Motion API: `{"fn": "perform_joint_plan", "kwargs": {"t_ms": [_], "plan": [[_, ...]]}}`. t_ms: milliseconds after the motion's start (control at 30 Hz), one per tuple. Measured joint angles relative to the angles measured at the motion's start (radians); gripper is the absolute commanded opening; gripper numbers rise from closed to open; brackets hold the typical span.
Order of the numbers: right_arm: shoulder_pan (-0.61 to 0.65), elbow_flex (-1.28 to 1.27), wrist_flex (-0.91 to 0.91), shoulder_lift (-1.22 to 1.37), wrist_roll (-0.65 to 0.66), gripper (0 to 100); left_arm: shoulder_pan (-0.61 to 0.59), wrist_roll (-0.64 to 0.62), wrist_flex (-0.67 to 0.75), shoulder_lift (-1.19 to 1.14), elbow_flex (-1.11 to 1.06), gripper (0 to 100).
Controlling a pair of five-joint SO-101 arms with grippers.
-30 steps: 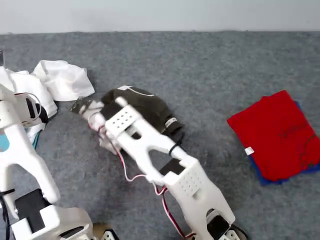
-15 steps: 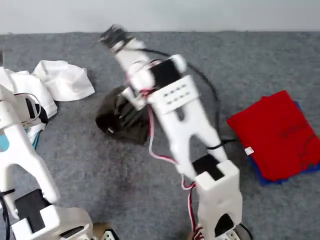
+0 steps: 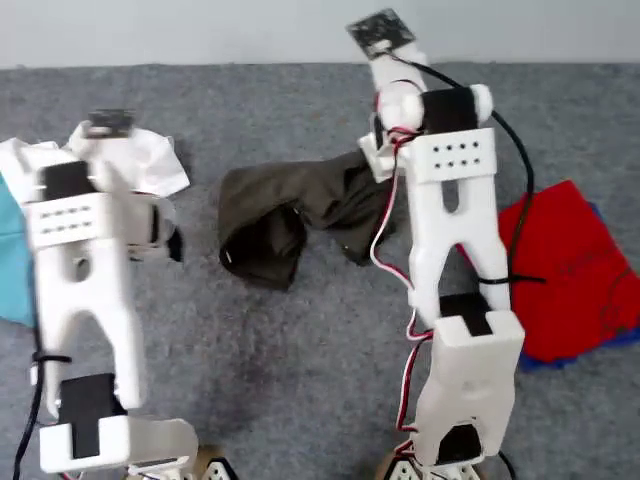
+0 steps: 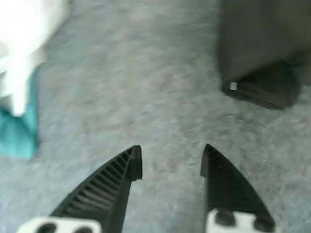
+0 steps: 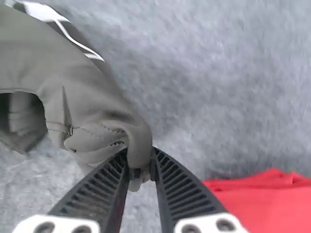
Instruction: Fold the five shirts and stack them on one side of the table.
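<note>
A dark olive shirt (image 3: 290, 215) lies stretched across the table's middle. My right gripper (image 5: 140, 167) is shut on one corner of that shirt (image 5: 73, 107); in the high view the right arm (image 3: 455, 190) stands over its right end. My left gripper (image 4: 170, 162) is open above bare grey carpet, with the dark shirt (image 4: 260, 53) farther off. A white shirt (image 3: 130, 160) and a teal shirt (image 3: 12, 265) lie crumpled at the left, also in the left wrist view as white shirt (image 4: 24, 43) and teal shirt (image 4: 19, 136). A folded red shirt (image 3: 575, 265) lies on a blue one (image 3: 615, 340) at the right.
The grey carpeted table (image 3: 250, 360) runs back to a pale wall (image 3: 250, 30). The left arm (image 3: 85, 300) stands at the front left. Red cloth (image 5: 262, 194) shows near my right gripper. Open carpet lies between the arms at the front.
The right arm swung from the left to the right, dragging the dark shirt out into a stretched shape. The left arm moved in from the left edge toward the table's middle.
</note>
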State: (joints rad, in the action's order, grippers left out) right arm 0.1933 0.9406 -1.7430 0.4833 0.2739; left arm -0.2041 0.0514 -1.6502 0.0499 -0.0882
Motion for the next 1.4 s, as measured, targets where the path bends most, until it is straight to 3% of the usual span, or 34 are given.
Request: {"fn": "perform_joint_plan", "kwargs": {"t_ms": [267, 433, 700, 1033, 1233, 1400], "plan": [[-0.006, 0.000, -0.006, 0.012, 0.000, 1.0, 0.210, 0.000, 0.310, 0.000, -0.302, 20], [-0.009, 0.000, -0.006, 0.012, 0.000, 1.0, 0.235, 0.000, 0.453, 0.000, -0.413, 20], [-0.009, 0.000, -0.011, 0.012, 0.000, 1.0, 0.235, -0.003, 0.526, 0.000, -0.471, 20], [-0.009, 0.000, -0.011, 0.012, 0.000, 1.0, 0.236, -0.002, 0.746, 0.000, -0.594, 20], [-0.009, 0.000, -0.011, 0.012, 0.000, 1.0, 0.236, 0.000, 0.761, 0.002, -0.606, 19], [-0.009, 0.000, -0.011, 0.012, 0.000, 1.0, 0.233, 0.000, 0.761, 0.002, -0.608, 11]]}}
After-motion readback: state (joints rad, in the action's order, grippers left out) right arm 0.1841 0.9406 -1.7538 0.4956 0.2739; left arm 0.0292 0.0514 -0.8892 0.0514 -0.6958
